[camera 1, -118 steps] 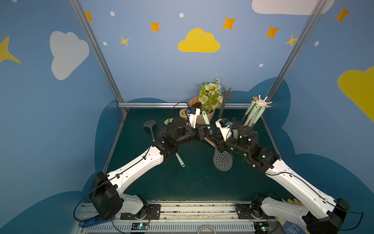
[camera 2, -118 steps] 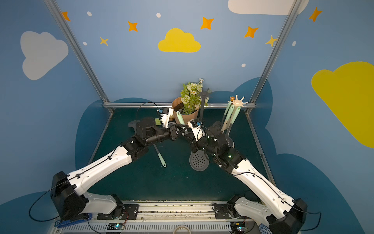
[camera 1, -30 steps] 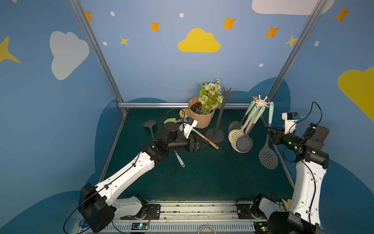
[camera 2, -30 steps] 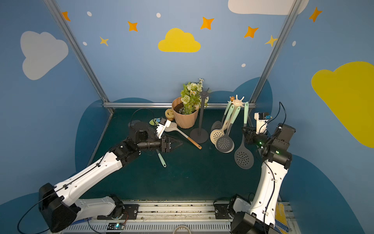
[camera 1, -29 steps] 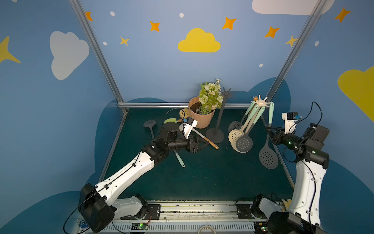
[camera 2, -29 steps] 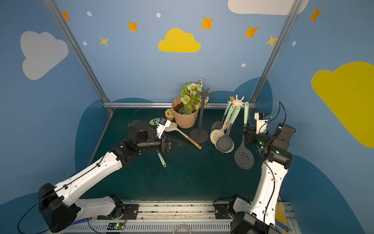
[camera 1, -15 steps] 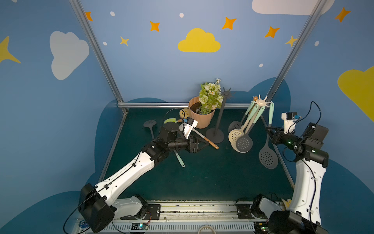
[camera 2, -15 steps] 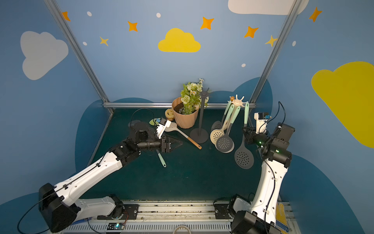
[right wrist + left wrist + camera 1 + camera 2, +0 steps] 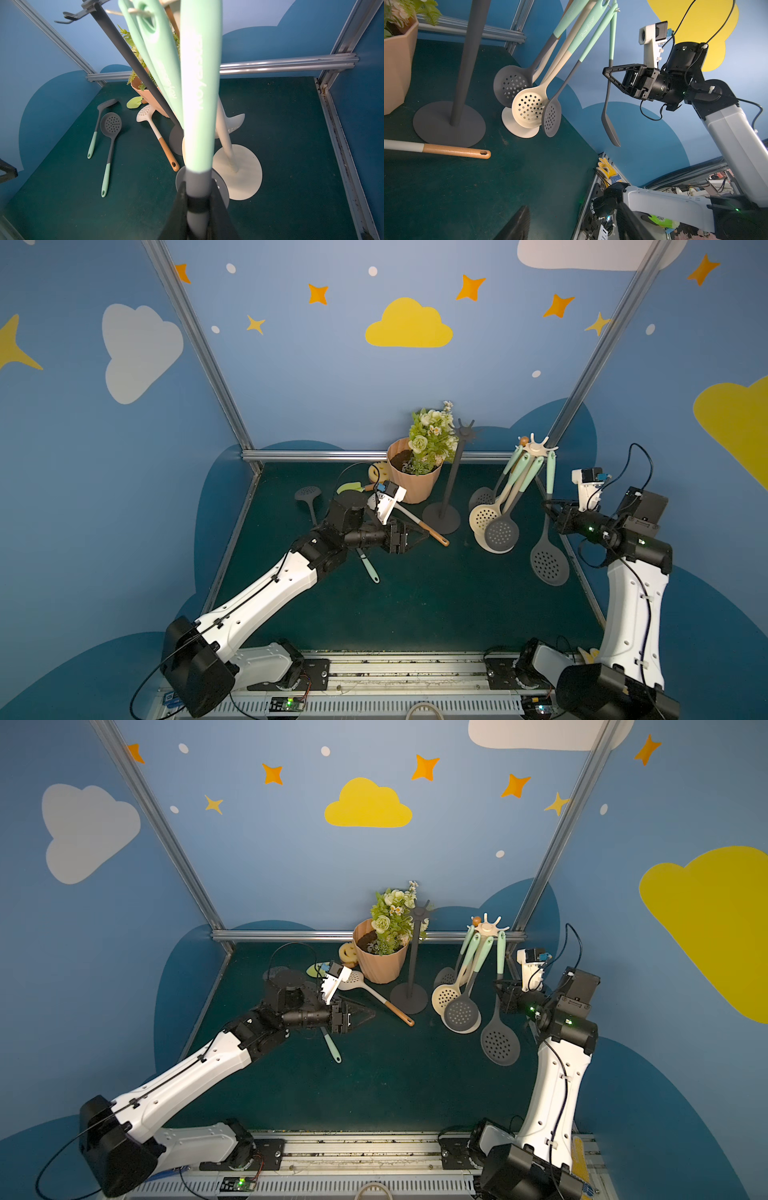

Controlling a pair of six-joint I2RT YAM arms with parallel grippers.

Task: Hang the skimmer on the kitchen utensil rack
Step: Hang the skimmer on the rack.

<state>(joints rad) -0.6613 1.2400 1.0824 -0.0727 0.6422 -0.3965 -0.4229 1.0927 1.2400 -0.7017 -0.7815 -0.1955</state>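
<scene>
The grey skimmer [image 9: 548,562] with a mint handle [image 9: 500,952] hangs upright beside the cream utensil rack [image 9: 536,445] at the right. My right gripper [image 9: 548,506] is shut on its grey shaft, which the right wrist view shows pinched between the fingers [image 9: 198,193]. The handle's top reaches the rack's hooks; whether its hole sits on a hook cannot be told. In the left wrist view the skimmer [image 9: 610,128] is edge-on. My left gripper [image 9: 415,537] hovers open over the mat's middle, holding nothing [image 9: 572,207].
Three other skimmers [image 9: 500,533] hang on the cream rack. A dark grey rack [image 9: 446,489] and a flower pot [image 9: 415,477] stand at the back. A white skimmer with a wooden handle [image 9: 432,533] and grey skimmers [image 9: 307,493] lie on the mat.
Since the oldest frames my right arm has carried the skimmer from the middle of the mat to the cream rack, and the left arm has drawn back. Over the last second almost nothing moved.
</scene>
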